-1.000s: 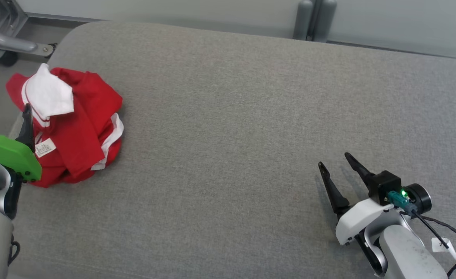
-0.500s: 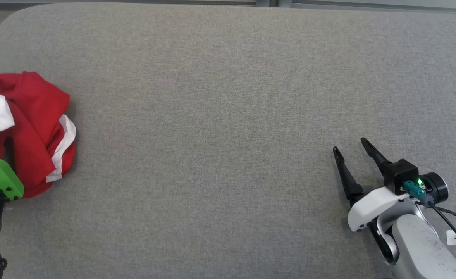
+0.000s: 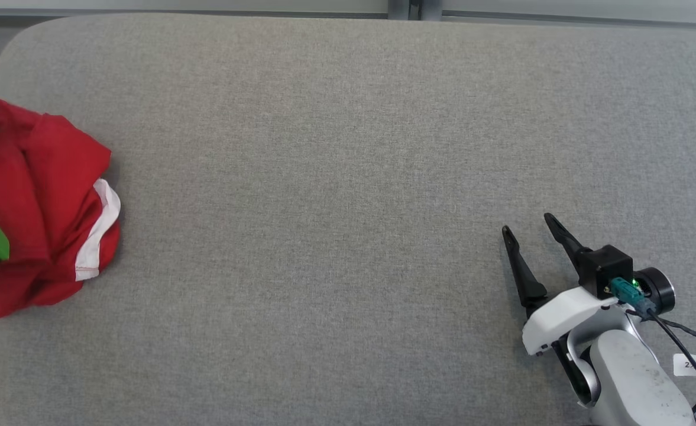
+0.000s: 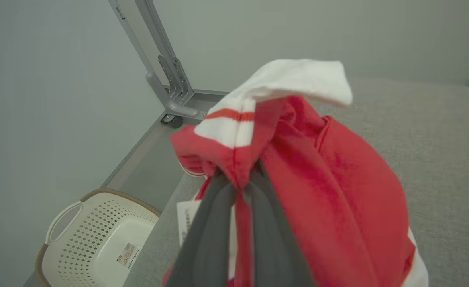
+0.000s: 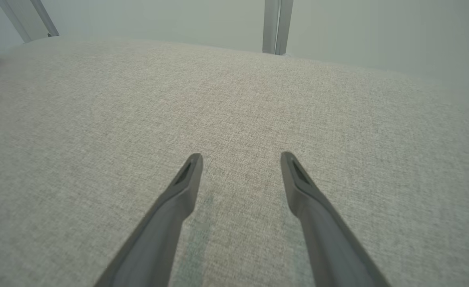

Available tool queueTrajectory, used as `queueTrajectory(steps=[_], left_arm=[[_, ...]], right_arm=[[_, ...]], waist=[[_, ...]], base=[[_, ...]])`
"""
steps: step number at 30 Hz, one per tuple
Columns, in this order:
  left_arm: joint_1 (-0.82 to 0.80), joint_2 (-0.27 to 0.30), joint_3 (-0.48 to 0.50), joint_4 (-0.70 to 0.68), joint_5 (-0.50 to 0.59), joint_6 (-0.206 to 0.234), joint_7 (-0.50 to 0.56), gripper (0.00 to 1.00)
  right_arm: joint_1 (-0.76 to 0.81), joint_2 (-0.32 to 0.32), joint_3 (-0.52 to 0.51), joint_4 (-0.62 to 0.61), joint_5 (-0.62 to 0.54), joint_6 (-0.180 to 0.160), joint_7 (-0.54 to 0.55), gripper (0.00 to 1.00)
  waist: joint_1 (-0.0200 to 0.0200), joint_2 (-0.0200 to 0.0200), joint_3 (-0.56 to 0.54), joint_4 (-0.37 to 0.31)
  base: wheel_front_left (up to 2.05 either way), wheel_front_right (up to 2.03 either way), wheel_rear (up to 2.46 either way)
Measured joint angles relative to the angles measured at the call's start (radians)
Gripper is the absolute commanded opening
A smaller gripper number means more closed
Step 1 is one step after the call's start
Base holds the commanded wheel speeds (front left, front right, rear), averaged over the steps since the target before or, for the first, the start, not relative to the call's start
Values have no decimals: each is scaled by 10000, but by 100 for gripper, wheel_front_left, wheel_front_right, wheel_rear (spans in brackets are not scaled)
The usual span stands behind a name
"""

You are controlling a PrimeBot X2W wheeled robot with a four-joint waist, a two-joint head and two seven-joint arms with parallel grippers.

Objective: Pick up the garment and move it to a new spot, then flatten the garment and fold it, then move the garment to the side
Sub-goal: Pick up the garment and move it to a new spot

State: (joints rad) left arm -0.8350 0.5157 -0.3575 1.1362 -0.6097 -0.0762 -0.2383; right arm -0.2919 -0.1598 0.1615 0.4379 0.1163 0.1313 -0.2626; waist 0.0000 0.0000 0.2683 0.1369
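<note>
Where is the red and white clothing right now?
The red garment sits bunched at the far left of the grey cushion in the head view, pinched by the shut left gripper, far from the right gripper.

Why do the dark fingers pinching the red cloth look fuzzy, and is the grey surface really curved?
Left wrist view: the left gripper, near the lens, is out of focus. Right wrist view: the wide lens bows the far edge of the grey surface. Head view: that edge runs straight, light even.
</note>
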Motion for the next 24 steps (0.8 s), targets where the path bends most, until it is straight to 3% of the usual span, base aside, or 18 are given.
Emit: queueTrajectory(steps=[7,10,18,23,24], left_arm=[[-923,31,-412,-1647,861,-268,-201,0],[-1076,-236,-470,-2819,1185,-345,-245,0],[-320,-2251,-773,-5868,1461,-481,-259,0],[446,-3455,-997,-6788,1440,-512,-257,0],[446,-3455,-997,-6788,1440,-512,-257,0]], right_arm=[[216,301,-94,52,142,0,0,100],[244,464,-102,44,180,0,0,100],[499,671,-318,4,318,0,0,100],[561,731,-401,-21,320,2,0,100],[561,731,-401,-21,320,2,0,100]], waist=[[0,0,-564,27],[0,0,-821,-36],[0,0,-1228,-832],[0,0,-1279,-1533],[0,0,-1279,-1533]], base=[[0,0,0],[0,0,0],[0,0,0],[0,0,0],[0,0,0]])
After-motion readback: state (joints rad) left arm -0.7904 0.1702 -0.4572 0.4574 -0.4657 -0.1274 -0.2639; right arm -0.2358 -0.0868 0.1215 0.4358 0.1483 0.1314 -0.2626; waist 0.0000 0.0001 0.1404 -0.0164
